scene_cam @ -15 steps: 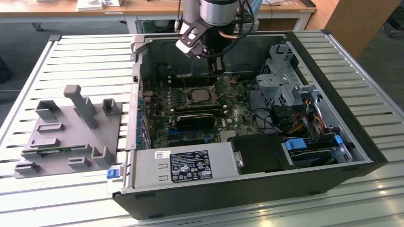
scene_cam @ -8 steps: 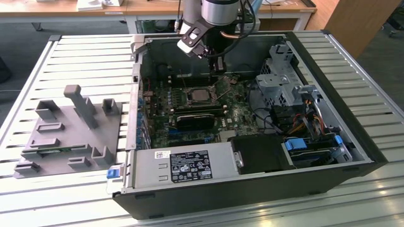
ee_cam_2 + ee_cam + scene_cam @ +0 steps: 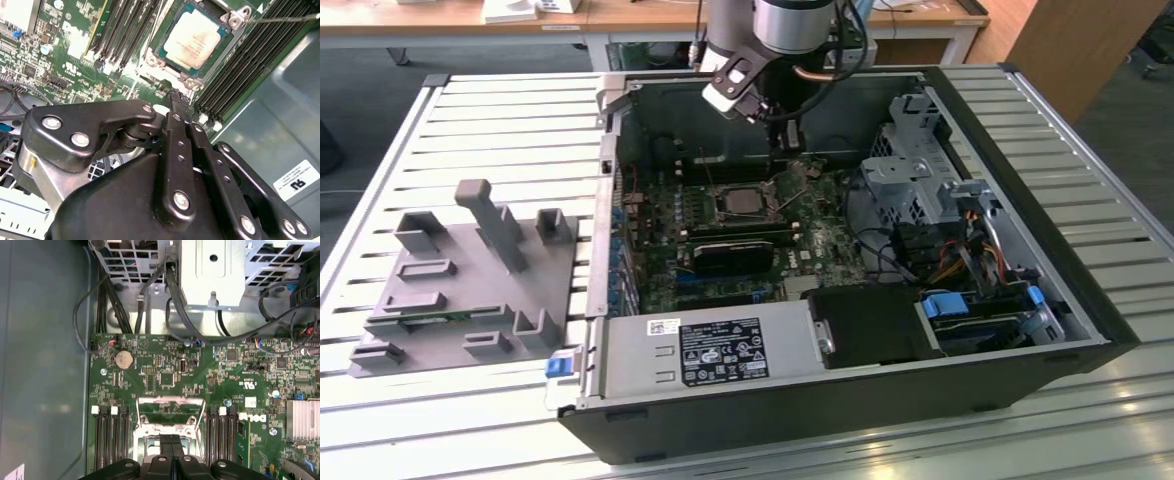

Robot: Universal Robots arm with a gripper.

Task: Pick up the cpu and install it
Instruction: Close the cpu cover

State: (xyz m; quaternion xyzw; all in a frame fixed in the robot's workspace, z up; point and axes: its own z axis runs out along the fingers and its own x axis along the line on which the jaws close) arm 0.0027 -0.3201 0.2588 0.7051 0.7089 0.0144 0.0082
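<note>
Here, in the exterior view, a grey fixture tray (image 3: 460,285) lies on the slatted tabletop (image 3: 454,130), outside the open computer case (image 3: 854,400) on the exterior view's left. Inside the case, the cpu (image 3: 196,40) sits in the motherboard socket (image 3: 232,19), silver top up. The gripper (image 3: 178,98) hangs inside the case just beside the cpu. Its fingers (image 3: 172,135) are pressed together and hold nothing.

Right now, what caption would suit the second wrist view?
Shut gripper hovers near the cpu, which lies in its socket on the motherboard.
</note>
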